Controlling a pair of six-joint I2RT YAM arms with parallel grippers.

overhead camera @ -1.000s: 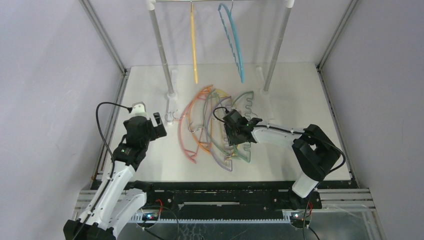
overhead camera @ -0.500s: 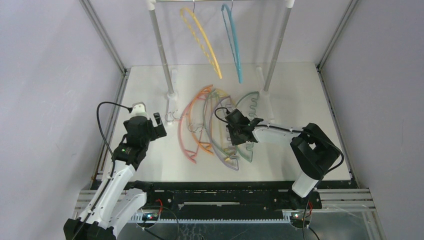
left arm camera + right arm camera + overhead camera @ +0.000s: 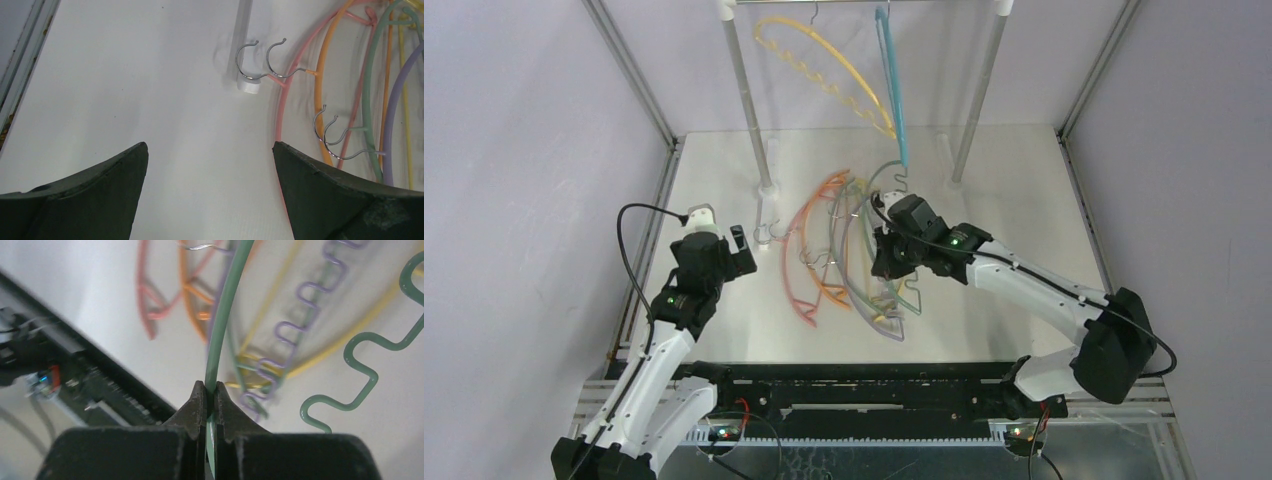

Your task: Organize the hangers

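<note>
Several hangers lie heaped mid-table: pink [image 3: 788, 270], orange [image 3: 821, 190], lilac [image 3: 861, 305] and a yellow one under them. My right gripper [image 3: 886, 262] is shut on the green hanger [image 3: 879, 178]. In the right wrist view its curved green bar [image 3: 223, 325] runs between my shut right gripper [image 3: 210, 390], with its wavy bar [image 3: 380, 355] to the right. A yellow hanger [image 3: 824, 62] and a teal hanger [image 3: 892, 90] hang on the rail. My left gripper [image 3: 739, 250] is open over bare table, left of the pile. In its view, the left gripper [image 3: 210, 150] holds nothing, and the pink hanger [image 3: 279, 117] lies beside its right finger.
The white-and-metal rail frame stands at the back on two posts [image 3: 749, 110] [image 3: 977, 105]. Its left foot [image 3: 245, 45] lies by two metal hooks [image 3: 260, 62]. Metal cage rails line the table's left edge [image 3: 659, 210] and right edge [image 3: 1089, 210].
My right gripper has shut on the green hanger and lifted it up off the table. The yellow hanger on the rail has swung round. The left arm is still.
</note>
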